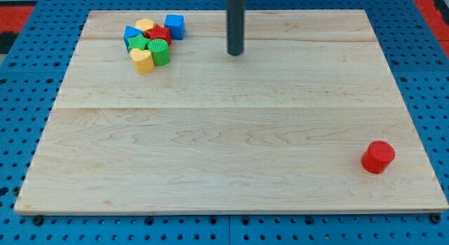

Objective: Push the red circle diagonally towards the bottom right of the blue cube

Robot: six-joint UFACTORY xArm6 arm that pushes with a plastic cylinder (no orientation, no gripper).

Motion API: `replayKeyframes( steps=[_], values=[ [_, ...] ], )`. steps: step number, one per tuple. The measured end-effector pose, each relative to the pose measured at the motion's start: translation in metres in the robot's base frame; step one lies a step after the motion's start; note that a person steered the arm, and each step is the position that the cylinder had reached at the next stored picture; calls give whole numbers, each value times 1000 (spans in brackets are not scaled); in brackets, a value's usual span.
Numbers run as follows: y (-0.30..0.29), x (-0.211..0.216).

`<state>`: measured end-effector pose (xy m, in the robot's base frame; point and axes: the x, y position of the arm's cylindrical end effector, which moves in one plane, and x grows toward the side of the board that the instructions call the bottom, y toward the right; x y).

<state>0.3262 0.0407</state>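
- The red circle (378,157) is sitting alone near the view's bottom right corner of the table (231,147); it is resting flat and touching no other block; it is lying just inside the table's right edge.
- The blue cube (175,26) is standing near the view's top left, at the right end of a cluster; it is lying well apart from the red circle, across the table's diagonal.
- My tip (234,53) is hanging at the view's top centre, to the right of the blue cube and clear of it; it is touching no block and is standing far from the red circle.
- No hand is fitted; the arm is ending in a straight dark rod, so no opening or holding is showing.
- The cluster is packing closely together; a yellow block (144,24) is sitting at its top, a second blue block (131,34) at its left, a red block (160,33) in its middle beside a green block (139,43); a green cylinder (159,53) and a yellow heart (142,60) are forming its lower edge, side by side.
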Motion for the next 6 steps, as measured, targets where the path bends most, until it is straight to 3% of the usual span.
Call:
replayKeyframes(
  steps=[1, 5, 6],
  values=[
    [47, 17],
    [62, 20],
    [126, 22]
  ],
)
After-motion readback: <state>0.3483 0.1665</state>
